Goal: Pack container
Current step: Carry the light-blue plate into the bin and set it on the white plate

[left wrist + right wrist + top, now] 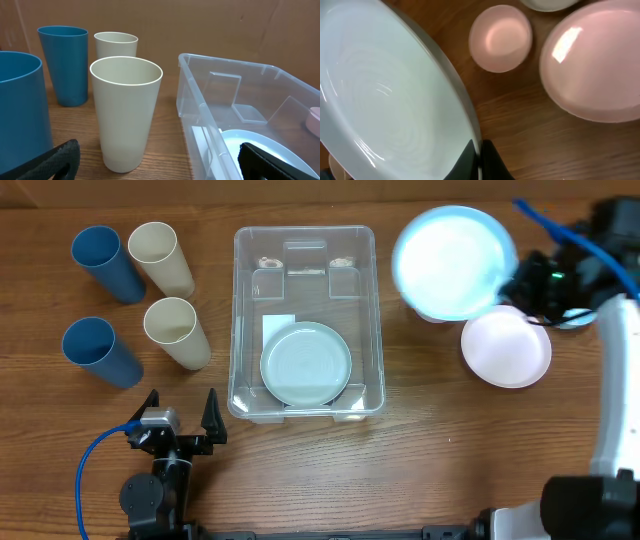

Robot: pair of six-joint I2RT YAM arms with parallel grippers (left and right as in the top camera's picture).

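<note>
Wood table (430, 440) w/ right gripper (479, 162) clamped on rim of pale-blue plate (450, 260), left gripper (178, 418) fingers apart; thin edge-grip may slip, plate could tilt & clip container (377, 320) wall.

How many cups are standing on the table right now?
4, all left of the container: far blue cup, far cream cup beside it, near blue cup, near cream cup beside it. None seems hidden.

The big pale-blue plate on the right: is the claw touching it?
Touching. The right wrist view shows the right gripper pinching the rim of the plate.
</note>
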